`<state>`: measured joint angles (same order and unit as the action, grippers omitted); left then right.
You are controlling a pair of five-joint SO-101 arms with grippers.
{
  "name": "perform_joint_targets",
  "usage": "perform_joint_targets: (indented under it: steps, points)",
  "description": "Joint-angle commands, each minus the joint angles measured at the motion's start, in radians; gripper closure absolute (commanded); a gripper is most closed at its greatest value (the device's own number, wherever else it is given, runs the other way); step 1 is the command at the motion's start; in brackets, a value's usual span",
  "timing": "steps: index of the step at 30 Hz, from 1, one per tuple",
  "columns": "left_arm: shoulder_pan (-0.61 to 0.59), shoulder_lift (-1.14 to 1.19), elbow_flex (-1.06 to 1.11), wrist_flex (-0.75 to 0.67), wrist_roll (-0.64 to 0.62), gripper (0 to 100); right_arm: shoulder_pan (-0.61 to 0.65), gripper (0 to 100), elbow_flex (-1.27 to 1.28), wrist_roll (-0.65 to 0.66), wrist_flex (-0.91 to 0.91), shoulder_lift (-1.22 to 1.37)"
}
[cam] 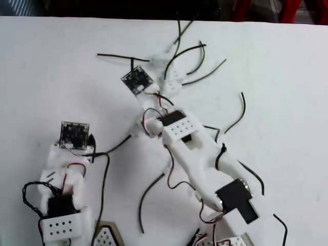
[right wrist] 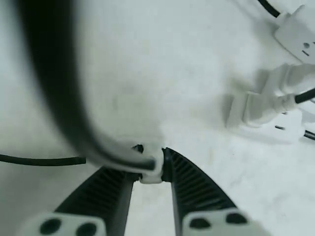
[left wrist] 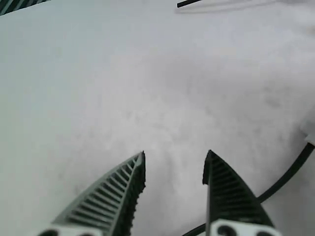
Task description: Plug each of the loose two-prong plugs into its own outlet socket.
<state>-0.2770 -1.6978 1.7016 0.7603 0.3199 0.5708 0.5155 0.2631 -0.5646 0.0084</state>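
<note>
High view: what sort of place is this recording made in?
Probably a robotics test bench: a plain white table, left arm and right arm with exposed wiring, and corded outlet sockets laid out.

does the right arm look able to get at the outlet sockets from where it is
Probably yes: the right gripper, shut on a plug, has bare table between it and the outlet sockets; nothing lies across the way.
</note>
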Motion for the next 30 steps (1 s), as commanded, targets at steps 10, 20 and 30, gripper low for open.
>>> perform_joint_targets:
  steps: [10,20,30]
  points:
    - [0.013,-0.012,-0.003,0.005,-0.002,80,-0.019,98.1,-0.009,0.02,0.004,0.001]
    - [0.013,-0.012,-0.003,0.005,-0.002,80,-0.035,98.1,0.0,0.017,0.054,0.012]
    - [0.013,-0.01,-0.003,0.006,-0.002,80,-0.036,98.1,0.0,0.017,0.039,0.094]
